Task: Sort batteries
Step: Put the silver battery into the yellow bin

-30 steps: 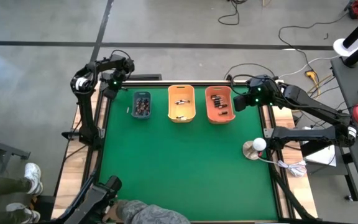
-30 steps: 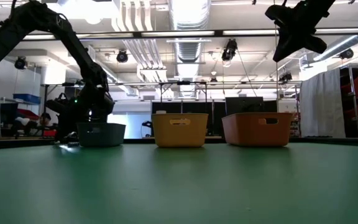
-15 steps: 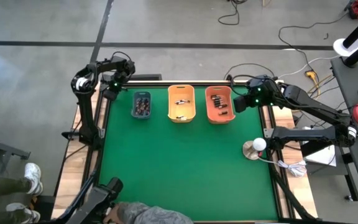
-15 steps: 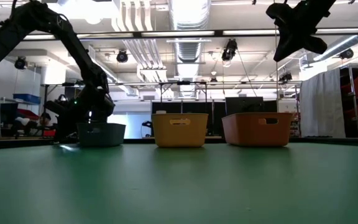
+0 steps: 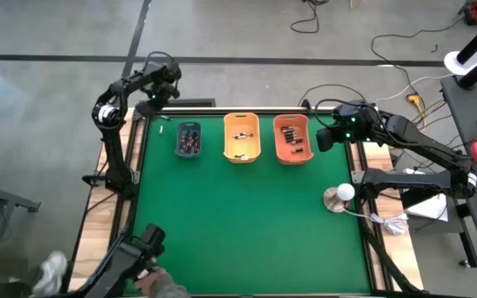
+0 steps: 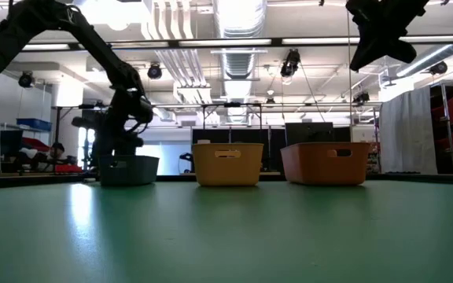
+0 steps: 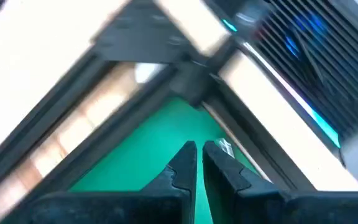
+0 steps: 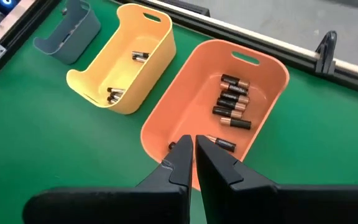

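Observation:
Three bins stand in a row on the green mat near its far edge: a grey-blue bin point(image 5: 188, 140), a yellow-orange bin point(image 5: 242, 136) and an orange bin point(image 5: 292, 138). Each holds small batteries, such as the dark ones point(image 8: 232, 102) in the orange bin. My left gripper point(image 7: 199, 152) is shut over the table's far left corner point(image 5: 157, 106), nothing showing between its fingers. A small light thing point(image 7: 224, 147) lies on the mat below it. My right gripper point(image 8: 191, 146) hangs shut, high above the mat by the orange bin.
A white ball on a round base point(image 5: 338, 197) sits at the mat's right edge. A dark frame rail point(image 7: 185, 81) and wooden table border run round the far left corner. A person's hand point(image 5: 151, 280) shows at the near edge. The mat's middle point(image 5: 247, 215) lies bare.
My left gripper has risen from the mat beside the grey-blue bin and gone toward the far left corner, rolling about its own line as it went. It has stayed shut.

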You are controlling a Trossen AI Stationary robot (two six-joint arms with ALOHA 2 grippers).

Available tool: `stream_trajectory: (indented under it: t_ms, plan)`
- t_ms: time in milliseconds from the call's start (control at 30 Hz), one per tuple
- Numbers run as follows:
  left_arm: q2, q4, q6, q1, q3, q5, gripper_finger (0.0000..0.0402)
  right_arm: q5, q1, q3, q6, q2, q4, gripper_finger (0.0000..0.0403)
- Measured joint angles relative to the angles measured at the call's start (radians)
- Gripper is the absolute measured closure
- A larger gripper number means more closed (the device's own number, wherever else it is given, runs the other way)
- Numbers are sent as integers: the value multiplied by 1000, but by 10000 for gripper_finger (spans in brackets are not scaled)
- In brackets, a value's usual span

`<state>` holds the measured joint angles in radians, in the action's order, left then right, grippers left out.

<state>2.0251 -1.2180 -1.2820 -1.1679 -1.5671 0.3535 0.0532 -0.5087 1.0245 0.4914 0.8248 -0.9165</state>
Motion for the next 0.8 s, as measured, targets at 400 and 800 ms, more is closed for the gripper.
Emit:
stream_trajectory:
  t_ms: [400, 800]
  plan:
    - [0, 182, 553, 77, 77, -322, 311, -1, 0, 0, -80, -44, -86, 390]
    - [-6, 331, 122, 23, 196, -267, 224, -62, 0, 0, -20, -85, -82, 390]
